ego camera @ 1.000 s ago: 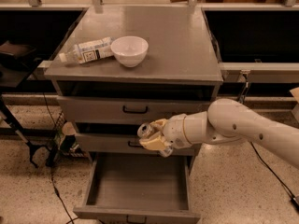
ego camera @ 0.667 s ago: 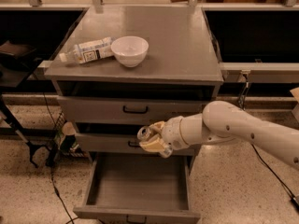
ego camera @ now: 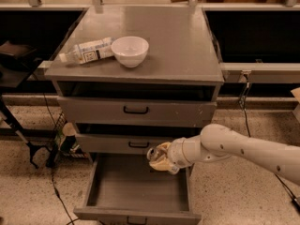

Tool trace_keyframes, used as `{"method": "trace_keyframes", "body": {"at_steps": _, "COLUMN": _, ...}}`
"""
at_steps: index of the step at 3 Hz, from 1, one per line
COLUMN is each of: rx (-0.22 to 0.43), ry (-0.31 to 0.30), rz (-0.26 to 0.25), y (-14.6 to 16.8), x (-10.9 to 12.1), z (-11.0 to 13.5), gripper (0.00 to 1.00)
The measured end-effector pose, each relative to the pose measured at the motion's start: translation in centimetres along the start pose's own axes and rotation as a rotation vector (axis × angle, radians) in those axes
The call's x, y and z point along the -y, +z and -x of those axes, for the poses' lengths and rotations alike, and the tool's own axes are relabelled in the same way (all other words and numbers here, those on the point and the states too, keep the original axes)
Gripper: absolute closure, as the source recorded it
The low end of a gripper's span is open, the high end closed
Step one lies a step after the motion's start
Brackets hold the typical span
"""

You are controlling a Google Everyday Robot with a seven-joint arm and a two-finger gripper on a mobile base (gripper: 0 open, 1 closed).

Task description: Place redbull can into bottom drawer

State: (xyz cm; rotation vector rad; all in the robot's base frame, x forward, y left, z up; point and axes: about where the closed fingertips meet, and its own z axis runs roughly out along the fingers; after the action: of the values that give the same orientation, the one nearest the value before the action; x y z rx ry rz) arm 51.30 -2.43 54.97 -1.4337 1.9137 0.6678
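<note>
This looks like a lab or test workshop rather than a home. A plain grey metal cabinet with a bottle and a bowl on its counter (ego camera: 178, 41) and three drawers stands on a speckled hard floor (ego camera: 23, 191), flanked by dark open bays under metal rails (ego camera: 262, 71), with a loose black cable (ego camera: 51, 172) trailing down to the floor and a black stand's foot (ego camera: 33, 151) at the left. A white robot arm (ego camera: 243, 149) reaches in from the right, its gripper (ego camera: 160, 161) clasping the redbull can (ego camera: 156, 152) just above the open bottom drawer (ego camera: 136, 189).
</note>
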Motion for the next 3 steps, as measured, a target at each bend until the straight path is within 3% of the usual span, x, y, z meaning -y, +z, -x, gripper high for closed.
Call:
{"method": "trace_keyframes", "body": {"at_steps": 2, "rx": -0.043, "ry": 0.009, "rz": -0.003, "y": 5.0, "x": -0.1, "z": -9.4, "gripper": 1.0}}
{"method": "trace_keyframes", "body": {"at_steps": 3, "rx": -0.04, "ry": 0.004, "rz": 0.025, "y": 8.3, "x": 0.5, "z": -12.9, "gripper": 1.0}}
